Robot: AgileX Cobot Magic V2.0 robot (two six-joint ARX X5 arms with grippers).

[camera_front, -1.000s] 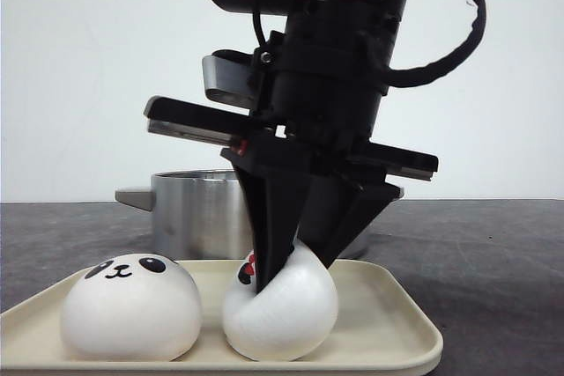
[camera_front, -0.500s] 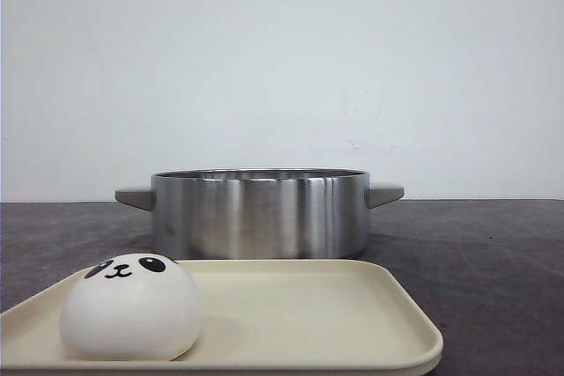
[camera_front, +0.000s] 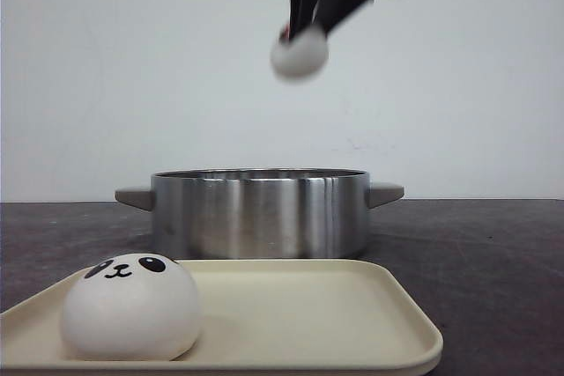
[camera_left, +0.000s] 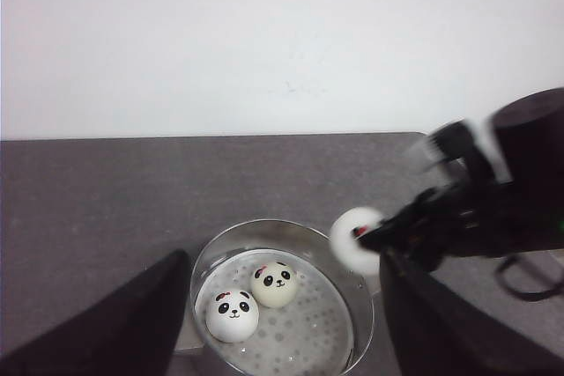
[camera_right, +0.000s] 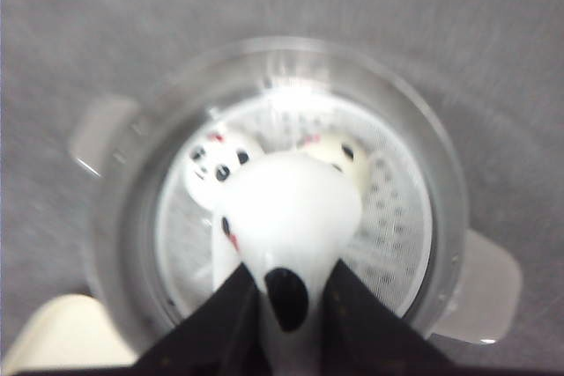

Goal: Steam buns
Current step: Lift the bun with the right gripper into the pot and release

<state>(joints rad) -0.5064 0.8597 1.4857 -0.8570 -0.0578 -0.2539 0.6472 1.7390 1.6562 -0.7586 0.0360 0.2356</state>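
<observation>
My right tool (camera_front: 310,17) is clamped on one white bun (camera_front: 300,52), its dark fingers (camera_right: 231,305) pressing both flanks, and I have it high in the air above the steel pot (camera_front: 260,212). Through the right wrist camera the held bun sits directly over the pot's mouth, blurred by motion. My left tool shows only as two dark fingers (camera_left: 132,328) spread wide apart at the edge of its own camera, with nothing between them. I count four buns in all: the one in my grip, two lying side by side on the perforated steamer plate (camera_left: 304,341) inside the pot, faces up (camera_left: 232,315) (camera_left: 274,283), and one (camera_front: 130,306) on the left part of the cream tray (camera_front: 352,314). The tray stands just in front of the pot on the dark surface (camera_front: 493,253).
</observation>
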